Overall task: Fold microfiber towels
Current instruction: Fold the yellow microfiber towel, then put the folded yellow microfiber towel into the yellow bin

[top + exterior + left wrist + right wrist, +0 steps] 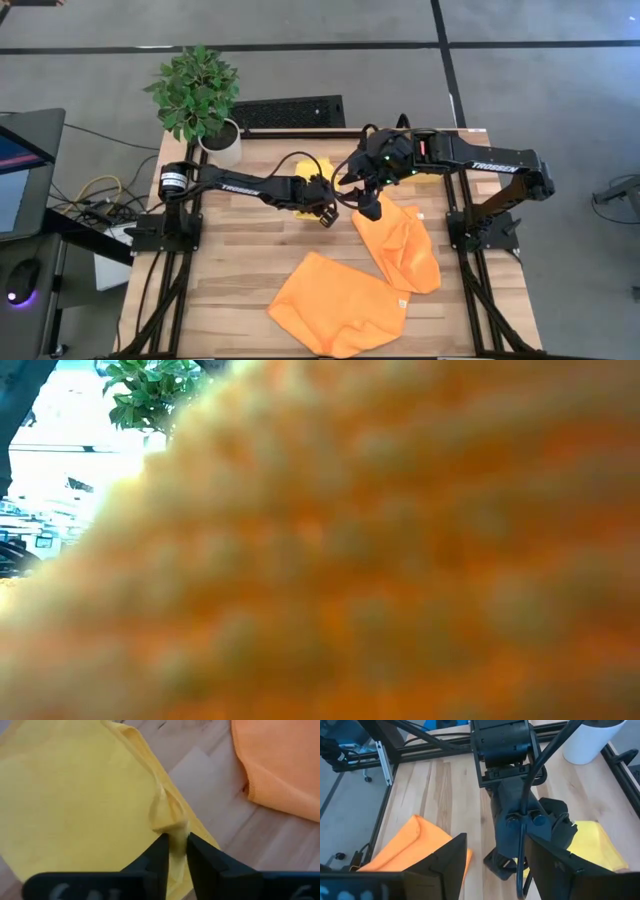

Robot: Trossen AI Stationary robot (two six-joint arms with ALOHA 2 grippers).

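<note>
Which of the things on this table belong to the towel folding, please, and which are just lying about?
Part of the job: yellow towel, pinched at a ridge by the left gripper; two orange towels; right gripper, open.

Lying about: potted plant; black grille.

You have a bright yellow microfiber towel (pixel 75 795) spread on the bench, one edge puckered into a raised fold. Two plain orange microfiber towels lie rumpled nearby: one (pixel 402 243) just beside it, the other (pixel 335 305) toward the bench's front edge.

Two black jointed arms (pixel 250 185) with white TROSSEN lettering, looping black cables, green lights.
</note>
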